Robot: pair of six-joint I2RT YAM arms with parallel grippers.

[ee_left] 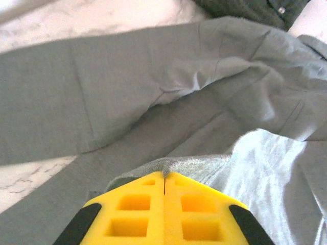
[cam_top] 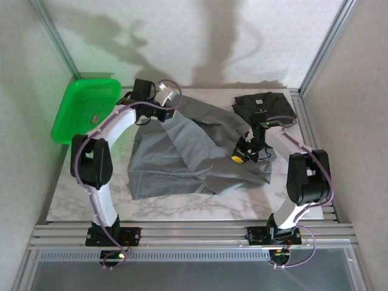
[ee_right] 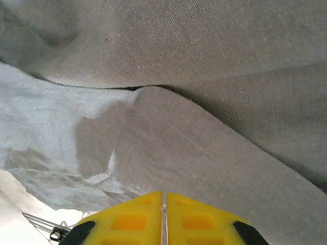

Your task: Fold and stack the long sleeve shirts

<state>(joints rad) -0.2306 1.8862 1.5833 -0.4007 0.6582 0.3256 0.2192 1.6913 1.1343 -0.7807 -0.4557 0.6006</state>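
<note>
The grey long sleeve shirt (cam_top: 182,154) lies half spread across the middle of the table, its back edge lifted at two places. My left gripper (cam_top: 165,113) is at the shirt's back left, shut on a fold of grey hem (ee_left: 164,173). My right gripper (cam_top: 237,159) is at the shirt's right side, its yellow fingers (ee_right: 194,217) pressed together on grey cloth (ee_right: 204,153). The charcoal long sleeve shirt (cam_top: 264,106) rests folded at the back right corner. Its buttoned edge (ee_left: 245,7) shows at the top of the left wrist view.
A green plastic tray (cam_top: 85,109) stands tilted at the back left corner. Bare marble table (cam_top: 182,209) runs along the front, ahead of the aluminium rail. Frame posts and white walls close in both sides and the back.
</note>
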